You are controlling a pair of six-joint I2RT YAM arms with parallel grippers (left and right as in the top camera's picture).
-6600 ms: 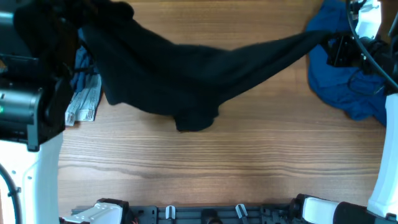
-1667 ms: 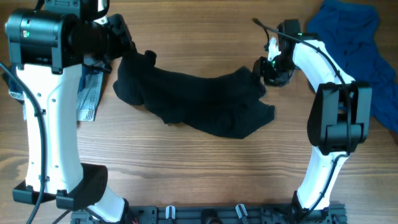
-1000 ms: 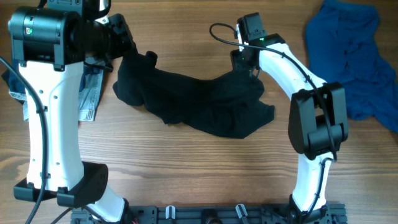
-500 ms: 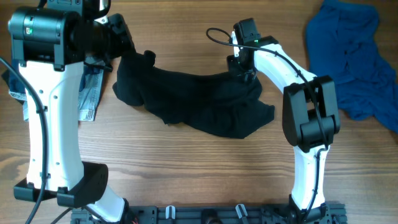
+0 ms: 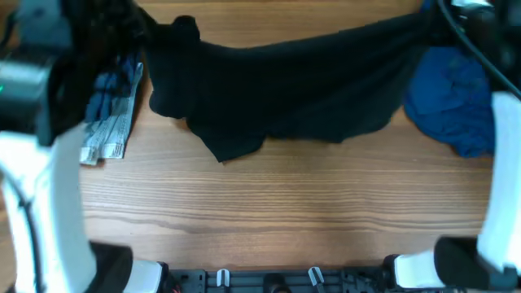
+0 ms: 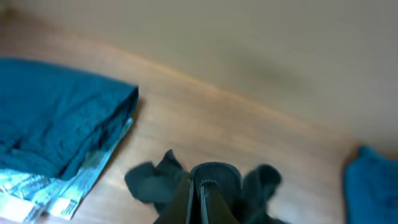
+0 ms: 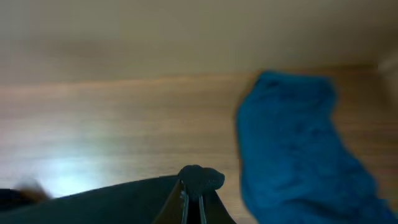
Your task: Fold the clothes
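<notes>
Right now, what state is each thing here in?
black garment: unfolded, stretched out between the two arms.
left fingers: shut on the black garment.
right fingers: shut on the black garment.
blue garment on the right: crumpled in a heap.
blue garment on the left: folded, lying flat.

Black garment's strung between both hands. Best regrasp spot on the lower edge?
On the black garment, take the pointed flap drooping lowest, on the side of the left hand. It hangs clear of the taut span, so probably come from the near edge of the table.
</notes>
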